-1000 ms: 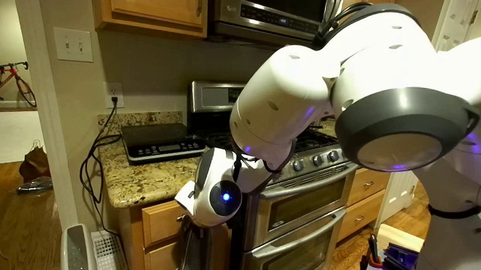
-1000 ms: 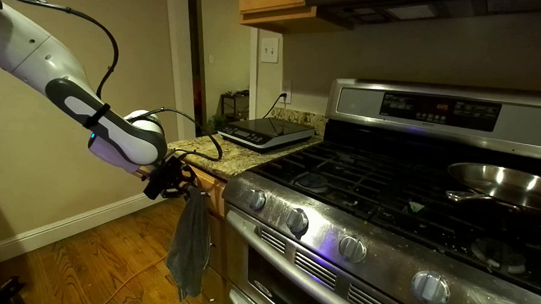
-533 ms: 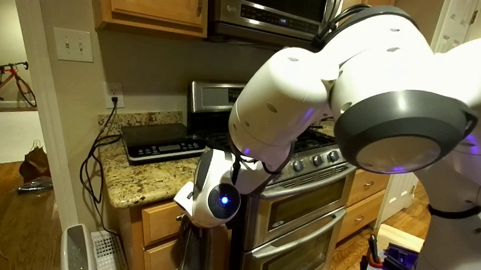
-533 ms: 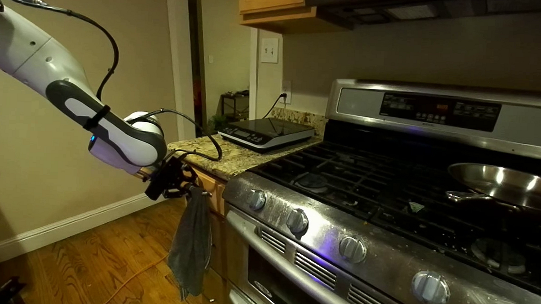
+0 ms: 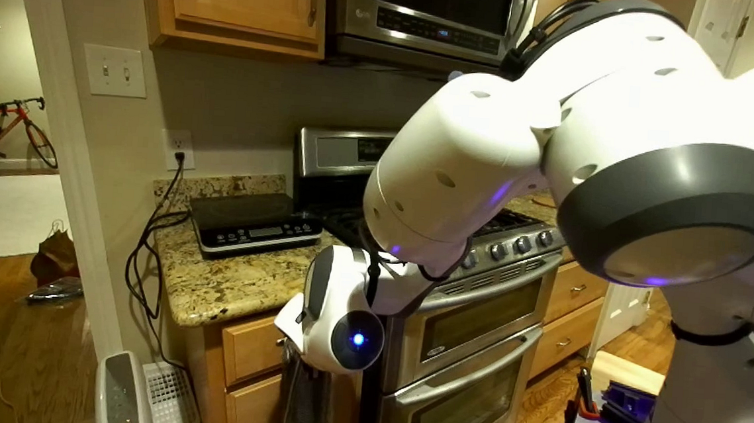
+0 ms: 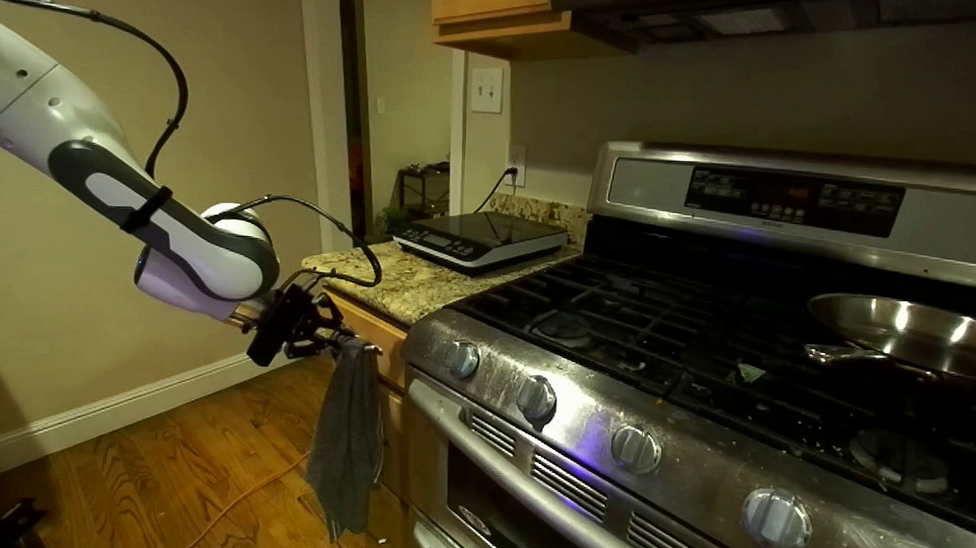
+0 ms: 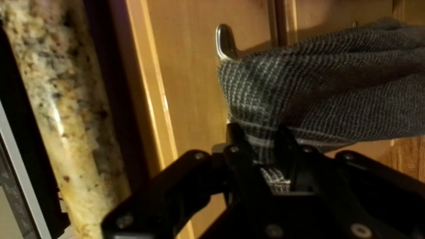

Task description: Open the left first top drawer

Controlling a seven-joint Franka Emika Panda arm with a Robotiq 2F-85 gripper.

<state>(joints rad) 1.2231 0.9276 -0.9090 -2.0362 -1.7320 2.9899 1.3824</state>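
Gripper, as you have it in the wrist view: fingers narrow, folded cloth of the grey towel held between them. Whether the metal handle is pinched too, you cannot tell; one end shows, most lies under the cloth. Here alone you get the top drawer close up: flat, smooth honey-coloured wood, faint grain, bright glints along its edge, a dark shaded band between it and the granite countertop. In an exterior view you see the gripper from the side, at the drawer front, with your arm sloping down to it. The towel drapes over the handle and hangs in front of the lower panels. This angle fixes the drawer's place for you: just beside the stove, under the end of the countertop that carries the portable cooktop; it also gives you the frying pan clearly. In an exterior view your arm hides the gripper and part of the drawer, and you gain the front of the microwave, above the stove. What you can read of the drawer there is its left portion: a shallow, oak-toned front set above the lower panels and looking level with them, so closed as far as shown.
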